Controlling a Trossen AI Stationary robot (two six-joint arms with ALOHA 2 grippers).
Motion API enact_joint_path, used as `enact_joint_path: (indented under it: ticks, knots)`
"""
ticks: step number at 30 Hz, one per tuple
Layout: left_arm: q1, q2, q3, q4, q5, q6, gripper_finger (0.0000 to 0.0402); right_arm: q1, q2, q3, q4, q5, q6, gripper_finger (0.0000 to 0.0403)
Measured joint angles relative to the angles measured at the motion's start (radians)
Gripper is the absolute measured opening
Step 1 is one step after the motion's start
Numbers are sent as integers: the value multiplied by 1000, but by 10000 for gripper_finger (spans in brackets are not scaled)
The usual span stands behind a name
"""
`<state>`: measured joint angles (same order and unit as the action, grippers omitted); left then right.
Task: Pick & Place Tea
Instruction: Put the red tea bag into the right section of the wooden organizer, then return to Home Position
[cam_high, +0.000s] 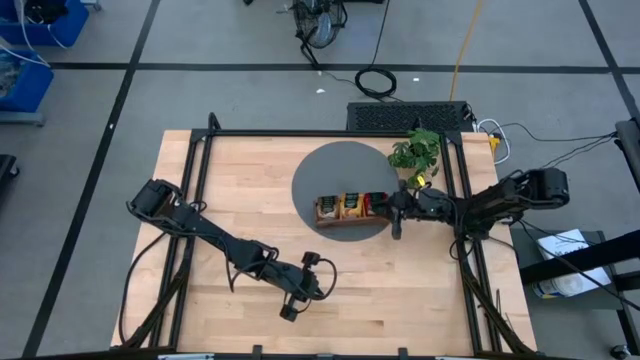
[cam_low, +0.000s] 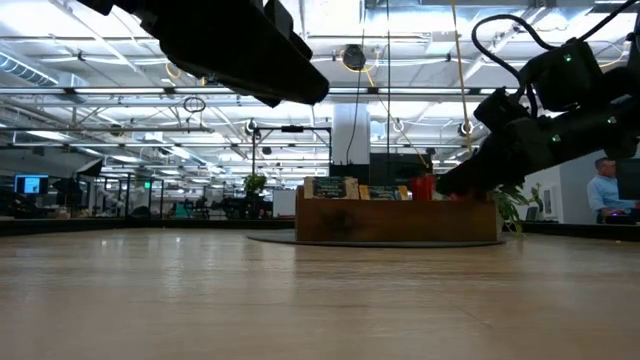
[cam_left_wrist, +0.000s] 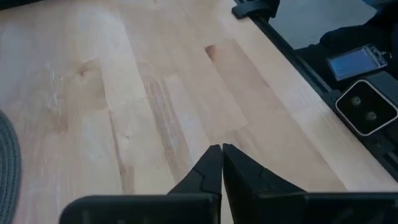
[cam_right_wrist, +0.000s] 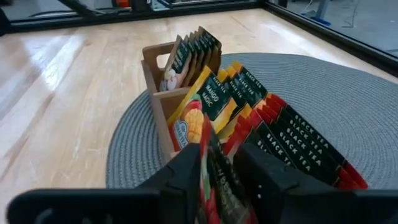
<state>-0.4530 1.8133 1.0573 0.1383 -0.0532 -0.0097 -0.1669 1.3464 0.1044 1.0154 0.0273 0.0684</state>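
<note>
The brown wooden tray (cam_high: 326, 211) stands on a round grey mat (cam_high: 330, 165). It holds upright tea sachets: beige (cam_right_wrist: 189, 53), orange (cam_right_wrist: 208, 102) and red (cam_right_wrist: 292, 137), one colour to each compartment. My right gripper (cam_right_wrist: 217, 167) is at the tray's right end (cam_high: 397, 208), open. One red sachet (cam_right_wrist: 209, 163) stands on edge between its fingers, in front of the red row. My left gripper (cam_left_wrist: 221, 152) hangs shut over bare wood near the table's front edge (cam_high: 325, 292), holding nothing. My right gripper has the red sachet's upper edge (cam_right_wrist: 208, 149) between its open fingers, which come in nearly level from the table's right side. A gap shows between the sachet and one finger (cam_right_wrist: 261, 171). Whether the other finger touches it I cannot tell.
A small green plant (cam_high: 418, 152) stands just behind my right gripper at the mat's far right. Black frame rails (cam_high: 200, 200) run along the table's left and right sides. Bare wood lies left of and in front of the mat.
</note>
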Motion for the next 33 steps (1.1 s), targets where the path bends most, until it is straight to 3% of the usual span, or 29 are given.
enact_joint_path:
  ticks: [8, 14, 18, 22, 25, 30, 33]
  knots:
    - [18, -23, -1, -35, -12, 12, 10, 2, -57, -1, 125, 24, -83, 128]
    - [28, -147, 0, -166, -186, 0, 22, 100, -189, 1, 89, 22, -108, 115]
    - [37, -284, -1, -342, -312, 27, 23, 167, -312, 2, -11, 22, -95, 86]
    - [94, -439, -5, -501, -381, 15, 23, 167, -451, 2, -235, 21, -79, 39]
    - [132, -560, -88, -478, -398, 53, 23, 167, -549, 2, -339, -26, -82, 7]
    - [162, -815, -345, -276, -386, 166, 5, 170, -667, 2, -438, -60, -56, 4]
    - [174, -979, -502, -152, -319, 258, 5, 169, -698, 2, -491, -95, -53, 2]
